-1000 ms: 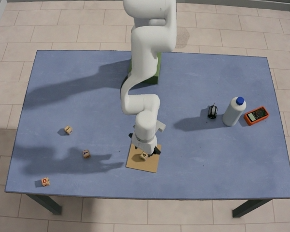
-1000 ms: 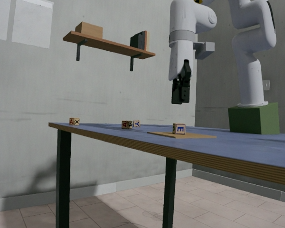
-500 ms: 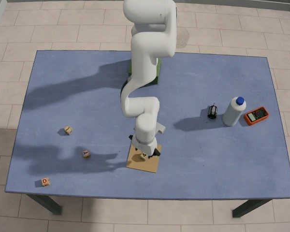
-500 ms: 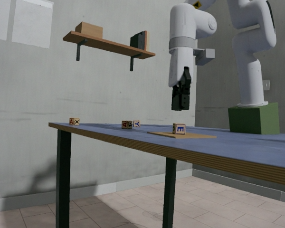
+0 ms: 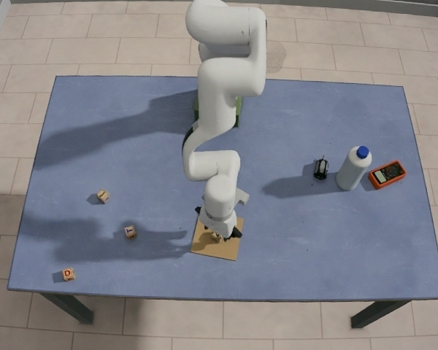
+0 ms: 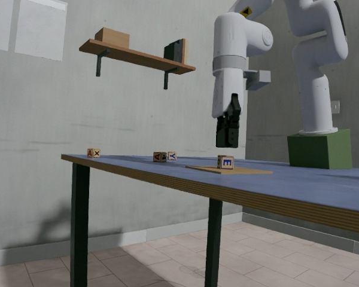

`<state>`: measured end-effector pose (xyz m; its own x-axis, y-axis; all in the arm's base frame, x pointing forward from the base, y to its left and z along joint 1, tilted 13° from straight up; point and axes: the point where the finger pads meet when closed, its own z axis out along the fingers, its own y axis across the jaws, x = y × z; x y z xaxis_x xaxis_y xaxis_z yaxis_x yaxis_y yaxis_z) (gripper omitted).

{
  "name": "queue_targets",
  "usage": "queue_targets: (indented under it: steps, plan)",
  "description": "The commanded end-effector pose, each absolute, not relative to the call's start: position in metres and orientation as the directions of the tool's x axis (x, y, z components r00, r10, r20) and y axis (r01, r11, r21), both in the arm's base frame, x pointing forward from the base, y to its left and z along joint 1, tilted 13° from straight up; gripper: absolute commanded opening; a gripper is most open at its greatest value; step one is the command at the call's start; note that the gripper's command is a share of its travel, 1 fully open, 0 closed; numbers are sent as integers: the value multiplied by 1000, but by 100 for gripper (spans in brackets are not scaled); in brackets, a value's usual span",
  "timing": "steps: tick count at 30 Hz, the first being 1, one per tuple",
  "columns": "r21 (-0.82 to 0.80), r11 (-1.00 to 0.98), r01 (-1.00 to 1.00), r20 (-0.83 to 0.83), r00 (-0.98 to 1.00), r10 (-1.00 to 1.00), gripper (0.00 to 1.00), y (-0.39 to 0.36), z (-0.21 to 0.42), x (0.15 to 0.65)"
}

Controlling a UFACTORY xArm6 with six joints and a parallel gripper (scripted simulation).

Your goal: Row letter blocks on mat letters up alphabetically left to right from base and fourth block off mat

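A tan mat [image 5: 219, 251] [image 6: 254, 170] lies near the table's front middle. One wooden letter block [image 5: 215, 238] [image 6: 225, 161] stands on it, showing an E on one side in the side view; the wrist hides most of its top from above. My gripper [image 6: 227, 144] hangs straight over this block, a short gap above it, fingers partly open and empty. Three more blocks lie off the mat to the left: one with a D on top [image 5: 68, 273] [image 6: 93, 152] near the front left corner, one with a T [image 5: 130, 231] [image 6: 160, 156], and one [image 5: 103, 195] [image 6: 172, 155] further back.
A white bottle with a blue cap [image 5: 353, 168], an orange multimeter [image 5: 387, 173] and a small black object [image 5: 320, 168] stand at the right. The arm's green base [image 5: 239, 109] [image 6: 320, 149] is at the back. A wall shelf [image 6: 136, 57] hangs beyond the table.
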<state>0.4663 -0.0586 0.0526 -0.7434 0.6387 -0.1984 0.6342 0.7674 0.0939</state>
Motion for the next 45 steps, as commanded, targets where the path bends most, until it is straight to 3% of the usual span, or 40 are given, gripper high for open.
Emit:
queue_targets:
  steps: [1,45]
  plan:
    - [96,768,634,-202,-743,638,69,-59,52,468]
    - [96,768,634,-202,-743,638,69,-61,20,475]
